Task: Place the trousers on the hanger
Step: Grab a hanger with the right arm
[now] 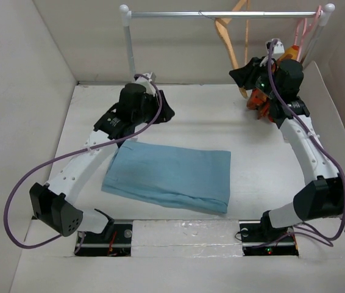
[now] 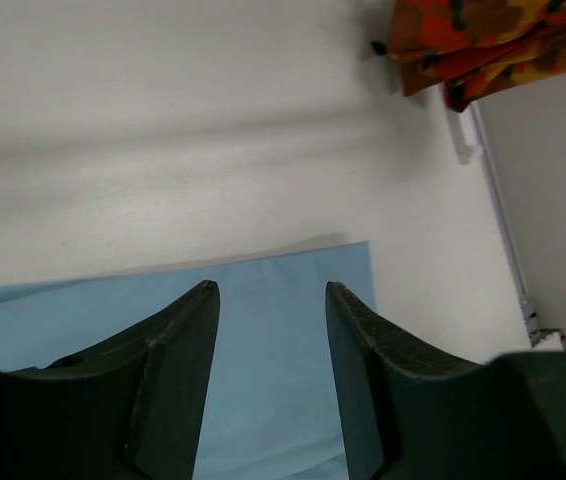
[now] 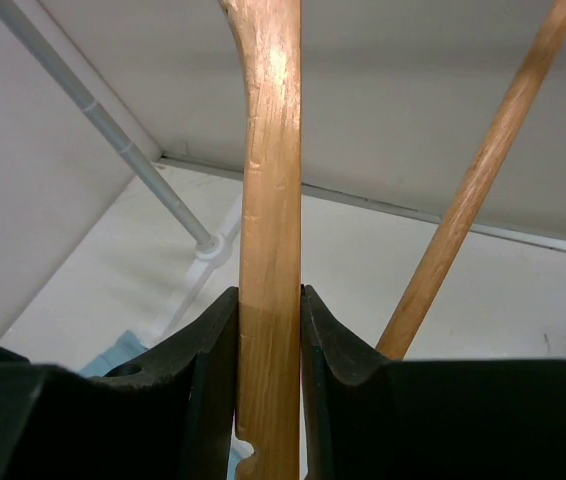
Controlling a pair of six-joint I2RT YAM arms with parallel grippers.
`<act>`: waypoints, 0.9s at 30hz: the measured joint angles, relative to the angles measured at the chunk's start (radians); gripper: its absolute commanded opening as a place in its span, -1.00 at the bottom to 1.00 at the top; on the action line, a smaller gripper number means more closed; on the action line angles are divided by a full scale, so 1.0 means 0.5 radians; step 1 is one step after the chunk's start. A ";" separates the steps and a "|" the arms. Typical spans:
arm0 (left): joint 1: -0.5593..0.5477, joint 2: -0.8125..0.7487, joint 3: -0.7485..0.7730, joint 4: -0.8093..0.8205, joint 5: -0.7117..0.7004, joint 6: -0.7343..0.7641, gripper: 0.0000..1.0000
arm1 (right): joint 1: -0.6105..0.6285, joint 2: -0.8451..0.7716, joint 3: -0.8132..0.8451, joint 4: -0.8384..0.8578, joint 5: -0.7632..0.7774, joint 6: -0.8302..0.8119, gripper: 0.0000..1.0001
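The light blue trousers (image 1: 169,177) lie folded flat on the white table, in the middle. The tan wooden hanger (image 1: 226,35) hangs tilted from the rail at the back right. My right gripper (image 1: 241,74) is shut on one of its arms; in the right wrist view both jaws press the flat wooden arm (image 3: 271,150) at my gripper (image 3: 269,295), and the round crossbar (image 3: 483,170) runs past on the right. My left gripper (image 1: 167,112) is open and empty, held above the table behind the trousers. In the left wrist view (image 2: 268,290) the trousers (image 2: 263,370) lie beneath it.
A metal rail (image 1: 172,13) on white posts spans the back. A pink hanger (image 1: 305,30) hangs at its right end, and an orange-red patterned garment (image 1: 259,99) is below, behind my right arm; it also shows in the left wrist view (image 2: 483,40). White walls enclose the table.
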 measured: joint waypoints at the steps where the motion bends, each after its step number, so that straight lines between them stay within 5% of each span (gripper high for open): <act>1: 0.000 0.000 0.063 0.002 0.020 -0.006 -0.08 | 0.001 -0.029 -0.002 0.002 -0.005 0.007 -1.00; 8: 0.000 0.000 0.286 0.060 0.150 -0.029 -0.05 | -0.021 -0.199 -0.372 0.343 -0.155 0.182 -1.00; 20: -0.014 0.219 0.483 0.159 0.346 -0.156 0.01 | -0.171 0.031 -0.900 1.900 -0.492 1.129 -1.00; 27: -0.179 0.259 0.571 0.335 0.288 -0.234 0.10 | -0.061 -0.097 -1.056 1.740 -0.480 1.034 -1.00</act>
